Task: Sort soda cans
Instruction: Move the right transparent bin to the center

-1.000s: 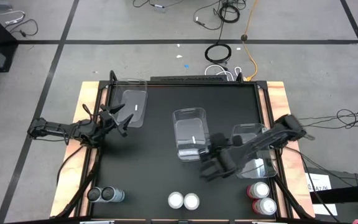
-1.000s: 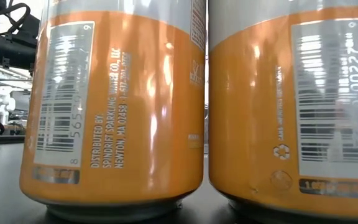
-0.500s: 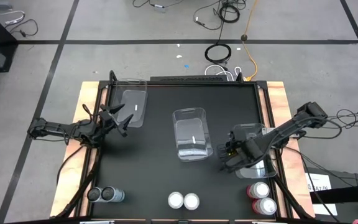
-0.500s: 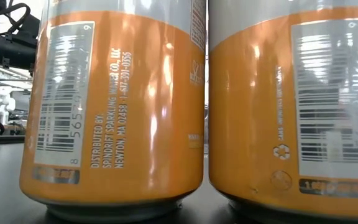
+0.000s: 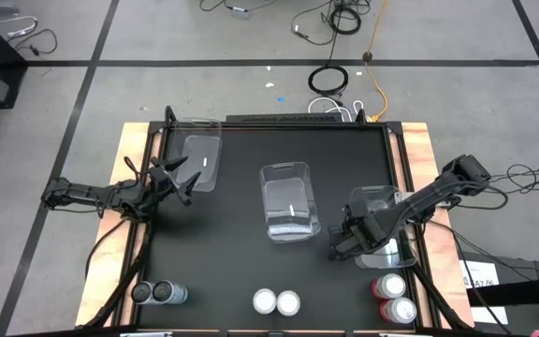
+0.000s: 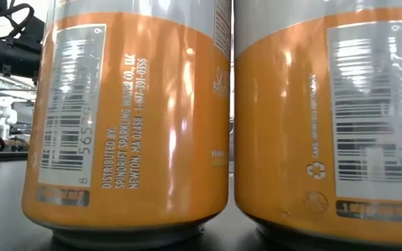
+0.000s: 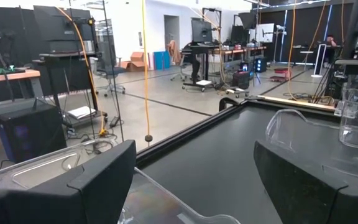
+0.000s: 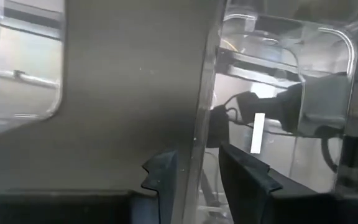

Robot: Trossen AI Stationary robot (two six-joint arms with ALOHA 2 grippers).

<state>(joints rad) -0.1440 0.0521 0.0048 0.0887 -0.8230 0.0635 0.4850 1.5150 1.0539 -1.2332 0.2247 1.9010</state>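
six soda cans (image 5: 277,301) upright in pairs, axes vertical; right end effector (image 8: 194,171) closing on clear bin (image 5: 378,208) wall; left end effector (image 5: 182,181) wide open.

A lab hall; workbenches (image 7: 5,78), monitors (image 7: 201,28), floor cables (image 5: 330,80) around.

Even, bright overhead light; glare streaks the orange cans (image 6: 128,118), and the right wrist view is hazy.

Bare mat (image 5: 223,243) between bins, cans (image 5: 276,301)
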